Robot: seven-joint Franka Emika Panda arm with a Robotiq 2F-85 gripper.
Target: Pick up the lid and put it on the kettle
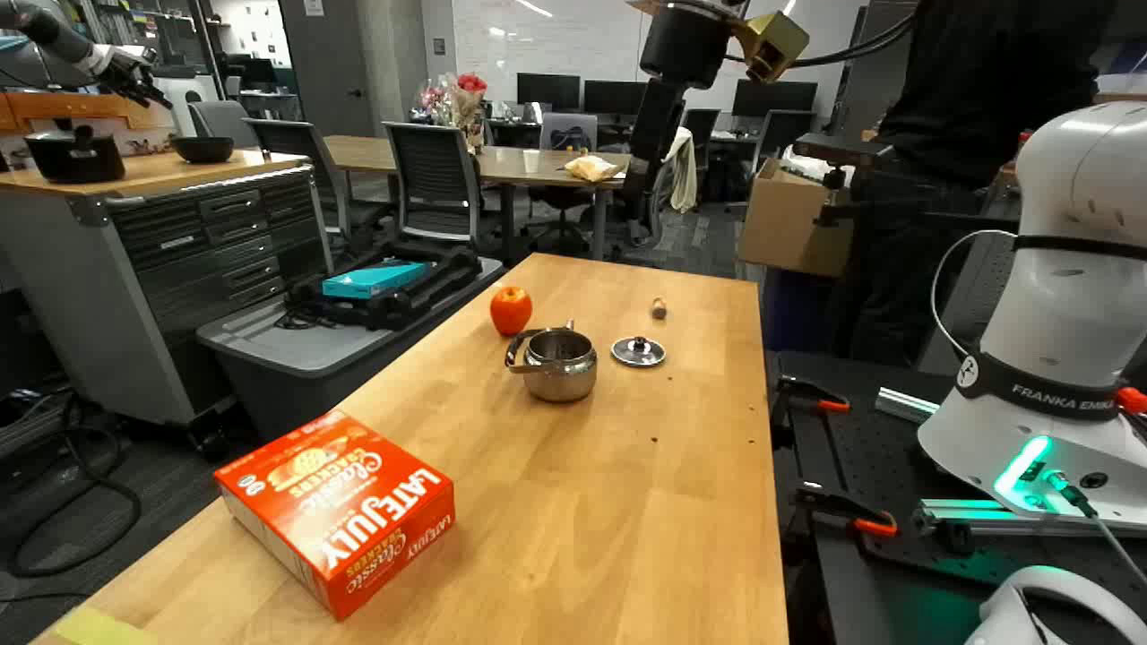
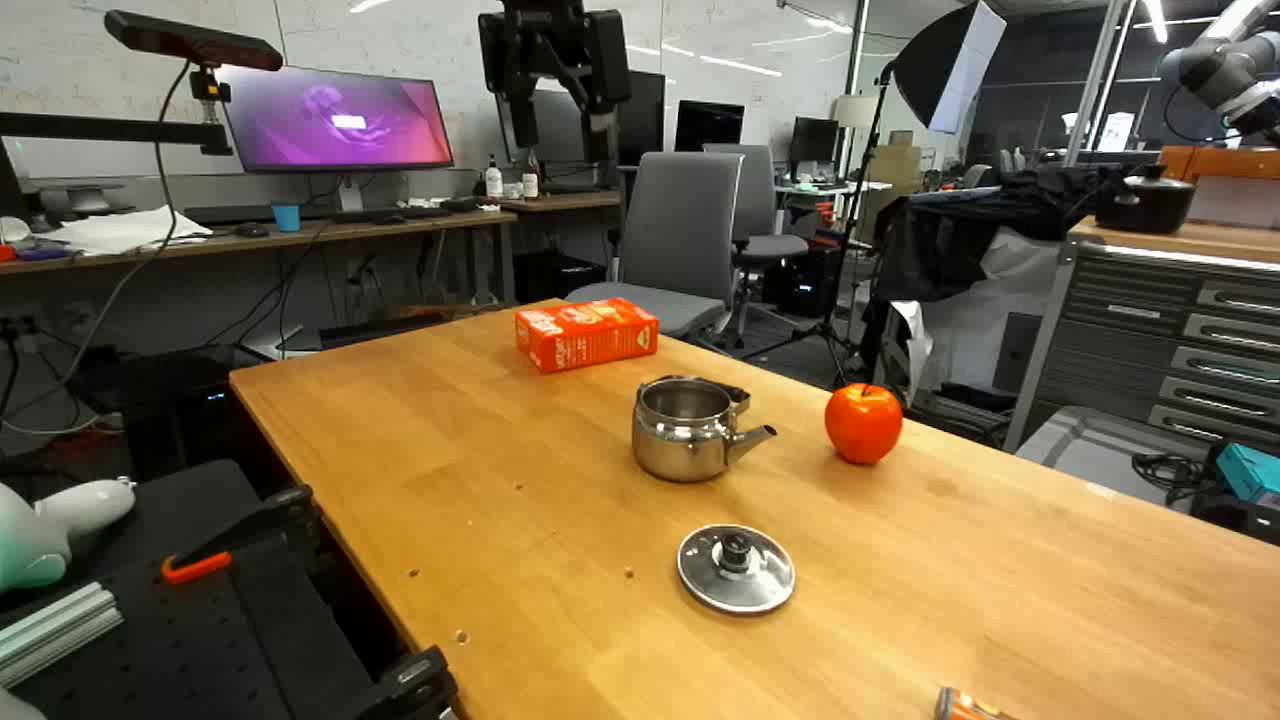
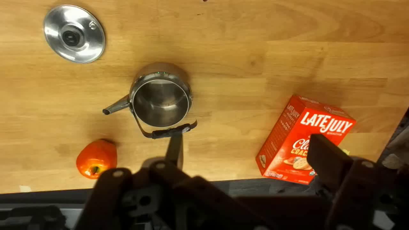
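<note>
The lid (image 1: 627, 357) is a round silvery disc with a dark knob and lies flat on the table. It also shows in an exterior view (image 2: 762, 582) and at the upper left of the wrist view (image 3: 88, 47). The kettle (image 1: 563, 383) is a small silver pot standing upright beside the lid, its top uncovered. Its spout and dark folded-down handle show in an exterior view (image 2: 680, 450) and in the wrist view (image 3: 162, 107). My gripper (image 2: 561, 140) is open and empty, high above the table. In the wrist view (image 3: 246, 139) its fingers stand wide apart.
A red apple (image 1: 511, 311) sits beside the kettle near the table edge. A red cracker box (image 1: 345, 511) lies on the table, also seen in the wrist view (image 3: 306, 140). A small cylindrical object (image 1: 659, 309) lies beyond the lid. The wooden table (image 1: 609, 520) carries them.
</note>
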